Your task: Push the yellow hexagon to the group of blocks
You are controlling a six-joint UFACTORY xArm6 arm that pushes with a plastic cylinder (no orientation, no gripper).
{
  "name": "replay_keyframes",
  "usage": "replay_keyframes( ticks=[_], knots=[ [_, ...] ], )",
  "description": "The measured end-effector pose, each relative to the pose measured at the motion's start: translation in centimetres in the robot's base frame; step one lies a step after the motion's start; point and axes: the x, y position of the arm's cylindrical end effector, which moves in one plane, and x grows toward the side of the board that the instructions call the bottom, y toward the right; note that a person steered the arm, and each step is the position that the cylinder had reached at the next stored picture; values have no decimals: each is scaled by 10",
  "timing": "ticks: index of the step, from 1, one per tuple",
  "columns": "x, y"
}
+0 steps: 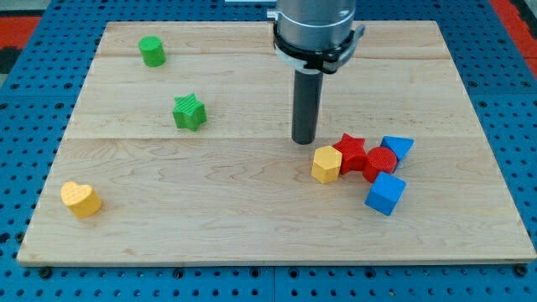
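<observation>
Far off toward the view's left and lower than my tip point(303, 141): yellow heart point(80, 199), alone near the bottom left corner of the wooden counter point(252, 226). Also well left of my tip but toward the view's top: green cylinder point(152, 51), standing upright close to the counter's far edge. Nearer, still clearly left of my tip and slightly above it: green star point(190, 111), apart from every other block.

At the middle of the view: dark rod point(304, 105) hanging straight down from the grey arm housing, with my tip resting at counter height. Claw state: cannot tell, since only this straight rod shows at the arm's end.

Just right of my tip and a little toward the view's bottom: yellow hexagon point(326, 164), near the tip with a thin gap showing between them. Hexagon touching the red star point(351, 149) on its right side, so already against the group. Further right of my tip: red cylinder point(381, 162) pressed to the star, blue cube point(386, 193) just below that cylinder, and a blue wedge-like block point(397, 148) at the group's right end.
</observation>
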Motion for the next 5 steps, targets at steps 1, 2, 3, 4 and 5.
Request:
replay_keyframes(
  ticks=[1, 2, 3, 4, 5],
  knots=[
    [11, -9],
    [39, -15],
    [41, 36],
    [17, 14],
    [-20, -38]
  ],
)
